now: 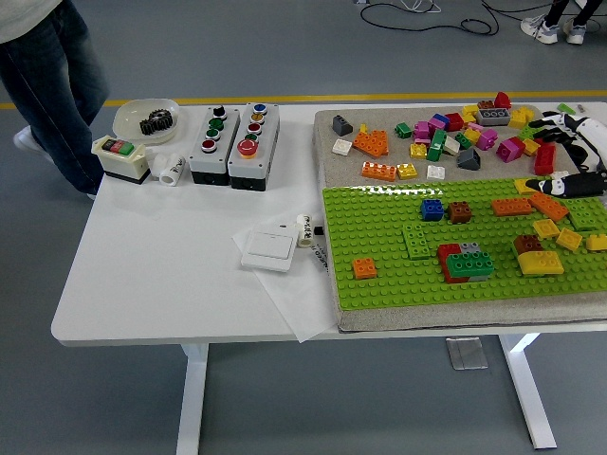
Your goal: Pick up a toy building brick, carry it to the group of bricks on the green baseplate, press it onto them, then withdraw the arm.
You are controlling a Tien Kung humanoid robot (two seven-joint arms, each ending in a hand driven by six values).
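Here, nearest the camera, a studded green baseplate [379, 275] lies on a grey mat on the white table [161, 284], bearing a stacked group of bricks [465, 263] in red, green and grey. A flat white switch [267, 250] sits beside it; its label is too small to read. Farther back, loose bricks [432, 137] scatter over the mat. The right hand [579, 156] reaches in there; whether it grips anything cannot be told. A white bowl [142, 118] holds black gears.

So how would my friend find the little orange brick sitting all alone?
Find the big green baseplate on the table's right half. Go to its near left corner: the orange brick sits there by itself, while the other bricks cluster further right.
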